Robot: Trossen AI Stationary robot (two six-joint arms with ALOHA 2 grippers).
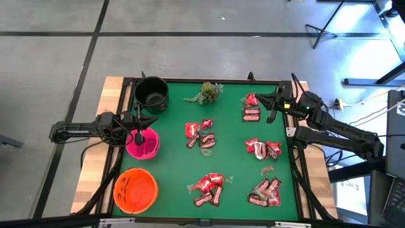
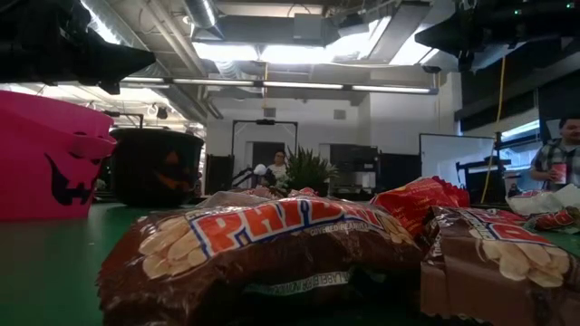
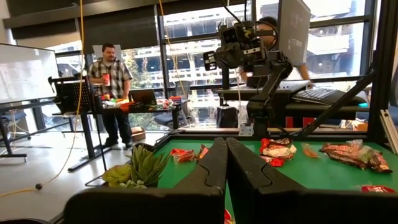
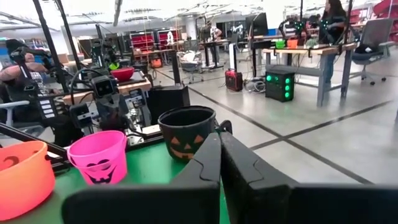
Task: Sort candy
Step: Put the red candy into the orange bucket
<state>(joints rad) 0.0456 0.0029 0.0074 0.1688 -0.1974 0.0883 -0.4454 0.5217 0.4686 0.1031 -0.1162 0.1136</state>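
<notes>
Candy lies in several heaps on the green mat: red packets and maroon bars (image 1: pixel 251 114) at the far right, others (image 1: pixel 200 135), (image 1: pixel 262 149), (image 1: pixel 209 187), (image 1: pixel 266 192). Close to the low camera sits a brown bar (image 2: pixel 272 244). My left gripper (image 1: pixel 139 135) hangs over the pink bowl (image 1: pixel 143 144), its fingers shut (image 3: pixel 225 142) with nothing between them. My right gripper (image 1: pixel 272 113) hovers beside the far right heap, also shut and empty (image 4: pixel 219 135).
A black bowl (image 1: pixel 152 93) stands at the far left of the mat and an orange bowl (image 1: pixel 135 190) at the near left. A green leafy sprig (image 1: pixel 206 92) lies at the far middle. People stand in the room beyond the table (image 3: pixel 109 93).
</notes>
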